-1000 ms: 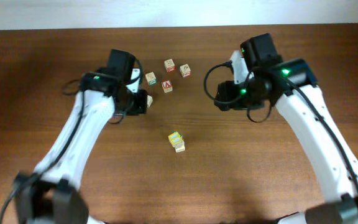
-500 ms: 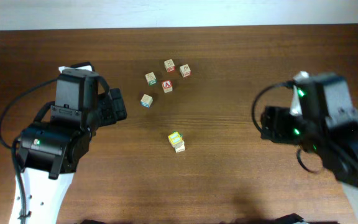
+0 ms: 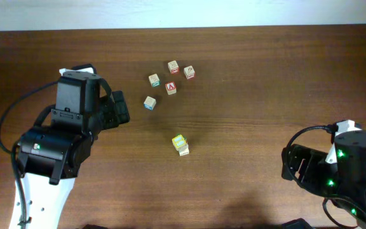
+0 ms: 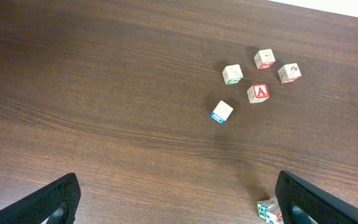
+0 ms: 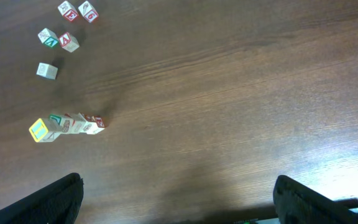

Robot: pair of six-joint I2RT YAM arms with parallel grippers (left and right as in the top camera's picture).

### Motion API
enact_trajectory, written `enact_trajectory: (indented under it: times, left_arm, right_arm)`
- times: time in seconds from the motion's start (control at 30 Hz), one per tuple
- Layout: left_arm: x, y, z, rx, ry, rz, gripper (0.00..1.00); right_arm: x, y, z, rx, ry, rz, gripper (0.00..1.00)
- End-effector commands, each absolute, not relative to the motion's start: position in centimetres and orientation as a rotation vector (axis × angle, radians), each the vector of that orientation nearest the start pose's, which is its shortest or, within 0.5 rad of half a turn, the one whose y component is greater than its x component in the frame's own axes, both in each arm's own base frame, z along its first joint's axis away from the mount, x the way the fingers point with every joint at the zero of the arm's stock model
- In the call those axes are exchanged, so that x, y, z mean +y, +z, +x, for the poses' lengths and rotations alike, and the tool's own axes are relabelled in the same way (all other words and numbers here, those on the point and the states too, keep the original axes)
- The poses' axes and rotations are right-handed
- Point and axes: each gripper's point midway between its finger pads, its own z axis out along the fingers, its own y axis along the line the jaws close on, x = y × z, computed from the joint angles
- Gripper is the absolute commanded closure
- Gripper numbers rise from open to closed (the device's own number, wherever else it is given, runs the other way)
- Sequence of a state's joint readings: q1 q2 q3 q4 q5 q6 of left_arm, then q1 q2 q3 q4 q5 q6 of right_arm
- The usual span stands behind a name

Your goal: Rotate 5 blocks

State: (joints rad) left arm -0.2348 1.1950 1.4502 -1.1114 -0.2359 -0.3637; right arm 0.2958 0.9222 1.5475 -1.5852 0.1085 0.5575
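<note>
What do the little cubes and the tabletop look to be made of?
Cubes: light wood by the look, with pale tan matte sides and coloured prints, such as the red A. Tabletop: dark brown wood or a wood-look laminate, with long grain lines and a faint sheen; the pictures do not settle which.

Soft, even indoor light from above, dark wood table (image 3: 246,70) w/ mild sheen, pale glare patch at lower right of right-wrist view, faint short shadows by alphabet cubes (image 4: 222,112), overhead sharp, wrist views slightly soft, wide-angle stretch at edges.
</note>
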Motion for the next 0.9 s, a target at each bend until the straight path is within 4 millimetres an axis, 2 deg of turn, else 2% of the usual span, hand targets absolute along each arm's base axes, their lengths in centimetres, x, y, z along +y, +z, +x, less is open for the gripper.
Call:
enact_trajectory:
  times: [0.0,0.17,0.3,0.4,0.53,0.57,0.87]
  left_arm:
    - [-3.1,30.2,30.3,2.368,-0.010,-0.274,0.01]
    - [-3.1,30.2,30.3,2.368,-0.009,-0.274,0.01]
    - [-3.1,30.2,30.3,2.368,-0.009,-0.274,0.01]
    - [-3.1,30.1,30.2,2.371,-0.008,-0.274,0.01]
    - [-3.1,30.1,30.2,2.371,-0.008,-0.274,0.01]
    - [-3.1,30.1,30.2,2.371,-0.008,-0.274,0.01]
    - [-3.1,30.1,30.2,2.371,-0.008,-0.274,0.01]
  right_arm:
    - [1.0,31.6,16.8,2.459,0.071,0.450,0.02]
    - [-0.6,33.4,18.3,2.331,-0.022,0.453,0.02]
    - [0.3,35.4,19.8,2.201,0.016,0.199,0.02]
    - [0.7,35.0,20.3,2.090,0.042,0.077,0.02]
    - [0.4,31.9,20.7,1.959,0.074,0.099,0.02]
    - [0.6,29.4,21.0,1.888,0.103,0.092,0.02]
    - [2.1,20.8,22.6,1.751,0.188,0.024,0.02]
